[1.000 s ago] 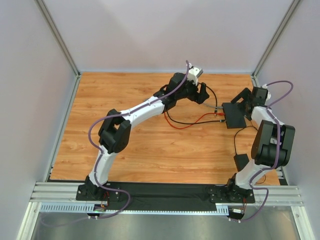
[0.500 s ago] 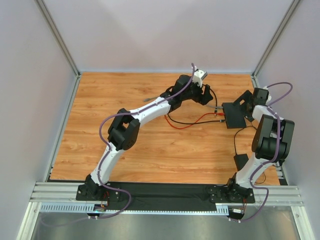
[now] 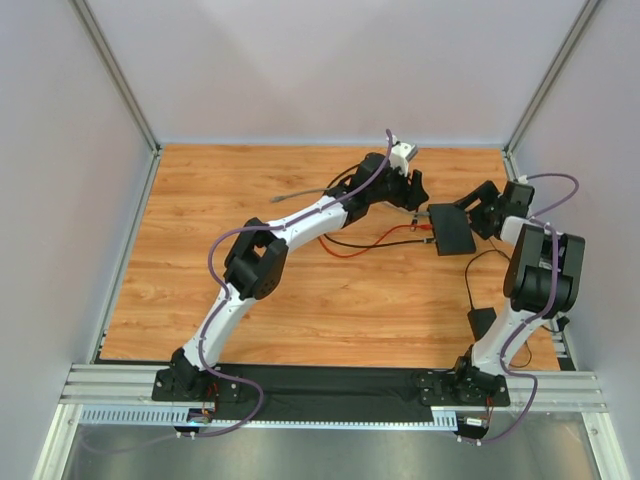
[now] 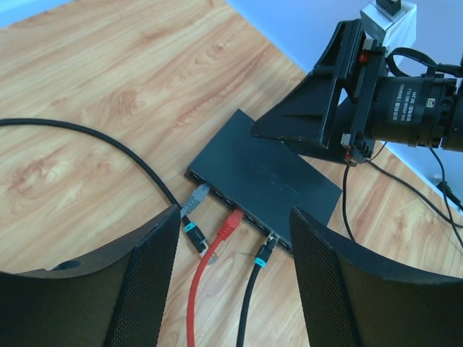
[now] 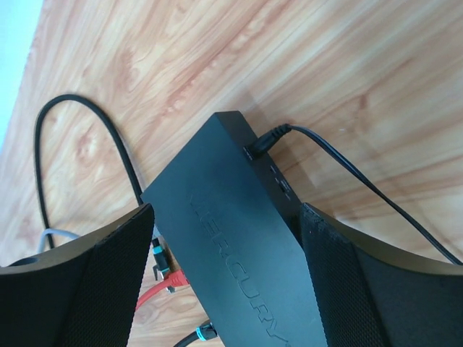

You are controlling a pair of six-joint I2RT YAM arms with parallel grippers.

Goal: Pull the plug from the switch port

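Tabletop: a wood-grain board carried everything; grey walls closed it in on three sides.
Grey cable: a thin light-grey cable lay loose on the wood left of centre and ran under the left arm's forearm.
Left gripper: the black two-finger left gripper hung above the cable ends at the switch's front edge. Its jaws stood wide apart and held nothing.
Black cable: a thick black round cable curved in from the left and ended in a loose black plug with a teal band in front of the switch.
Grey plug: a plug with a grey boot lay tilted at the front left corner of the switch; I could not tell whether it sat in a port.
Red plug: a red plug on a red cable met the front ports, just right of the grey plug.
Black plug: a black plug with a teal band met the ports right of the red plug.
Switch: the flat matte-black rectangular switch lay flat on the wood, right of centre, between the two grippers.
Right gripper: the black right gripper straddled the switch with one finger on each side. I could not tell whether the pads pressed it.
Power cord: a thin black cord entered the switch's far end.
Brick: a small black brick lay near the right arm's base.
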